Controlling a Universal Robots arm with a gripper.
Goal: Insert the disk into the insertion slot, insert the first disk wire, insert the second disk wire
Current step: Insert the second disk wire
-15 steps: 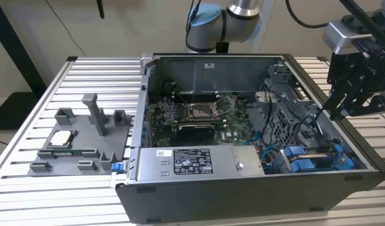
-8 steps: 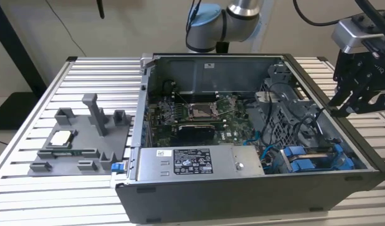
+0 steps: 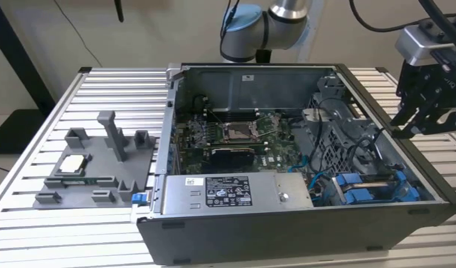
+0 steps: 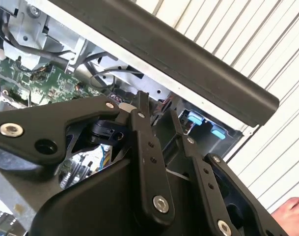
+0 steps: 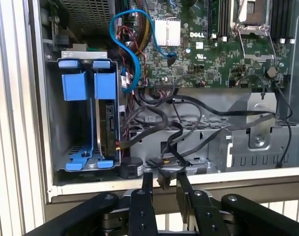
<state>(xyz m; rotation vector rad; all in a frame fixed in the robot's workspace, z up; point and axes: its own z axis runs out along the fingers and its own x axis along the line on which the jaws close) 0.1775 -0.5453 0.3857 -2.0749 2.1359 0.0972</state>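
Your claw (image 5: 163,183) is part open around a black wire connector (image 5: 164,173), not yet pinching it between the fingertips. It hovers over the rim of the computer case (image 3: 287,234), on the side where the insertion slot (image 5: 73,128) sits. The disk (image 5: 106,115), in its blue carrier, appears already seated in that slot inside the case, so the wiring looks like the step in hand.

Watch the lead behind the connector. It runs back into a tangle of black cables (image 5: 164,118) in the case, and I judge it could go taut or snag there and twist the plug once in your grip. A plug that arrives skewed at the disk's socket may jam or bend pins. I cannot tell from here how squarely it will be held.

A blue cable (image 5: 133,59) loops inside the case just beside the slot and could catch a finger. The case rim lies directly under the claw, so a low approach would strike it.

A person's hand (image 4: 292,210) is near the claw, just outside the case. The grey power-supply box (image 3: 228,192) stands in the case beside the slot. The fixture tray (image 3: 94,149) lies outside the case, well apart.
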